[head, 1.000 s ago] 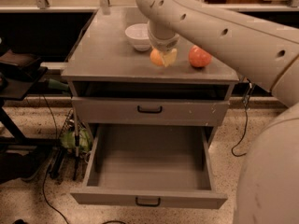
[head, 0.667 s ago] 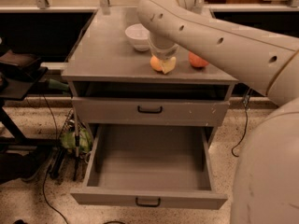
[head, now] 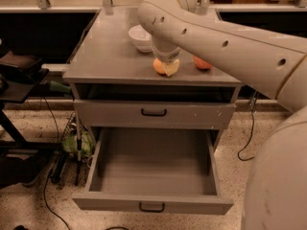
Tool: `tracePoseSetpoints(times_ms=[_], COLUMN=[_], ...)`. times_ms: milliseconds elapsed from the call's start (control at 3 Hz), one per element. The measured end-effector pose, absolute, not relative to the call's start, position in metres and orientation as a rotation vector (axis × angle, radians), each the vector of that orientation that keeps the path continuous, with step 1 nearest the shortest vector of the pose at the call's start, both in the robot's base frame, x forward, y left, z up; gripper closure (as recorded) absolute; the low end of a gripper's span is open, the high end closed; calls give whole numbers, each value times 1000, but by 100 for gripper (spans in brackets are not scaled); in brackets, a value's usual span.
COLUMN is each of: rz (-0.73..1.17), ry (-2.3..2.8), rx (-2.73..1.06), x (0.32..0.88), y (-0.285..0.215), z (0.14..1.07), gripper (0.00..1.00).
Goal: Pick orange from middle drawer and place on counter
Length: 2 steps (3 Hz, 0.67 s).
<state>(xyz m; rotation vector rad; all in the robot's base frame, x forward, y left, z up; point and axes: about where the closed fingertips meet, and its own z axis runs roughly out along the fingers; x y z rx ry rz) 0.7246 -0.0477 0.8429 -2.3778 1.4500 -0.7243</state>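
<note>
Starting at the edges, what room is recorded?

Reply: The tabletop point(head: 110, 56) is seen bare across its left part, out to the left and front edges. The orange point(head: 159, 66) is set near the front edge, a little right of centre. A red fruit point(head: 203, 63) is noted near it on the right, apart from it. A white bowl point(head: 139, 38) is placed further back. Below an open slot, a closed drawer point(head: 120, 113) is flush with the cabinet. Under it the open drawer point(head: 153, 169) is pulled well out over the speckled floor point(head: 29, 205), its grey bottom shown from wall to wall.

Query: And the hand?

Reply: The hand point(head: 166, 67) is seen down at the tabletop, carried by the arm point(head: 225, 37) that crosses in from the upper right. The orange is touched by it and partly covered on the right side. Whether the hand is clamped on the fruit or loose cannot be told. The orange is recorded as resting on the tabletop, outside the drawer.
</note>
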Motion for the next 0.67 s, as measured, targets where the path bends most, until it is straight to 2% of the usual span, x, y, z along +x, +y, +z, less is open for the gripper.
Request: tracePoseSetpoints(times_ms=[333,667], rz=[-767,-825], ry=[1444,1465], rx=[-2371,-2347], x=[718,707], y=[-45,-44], z=[849,866], gripper=[12,0])
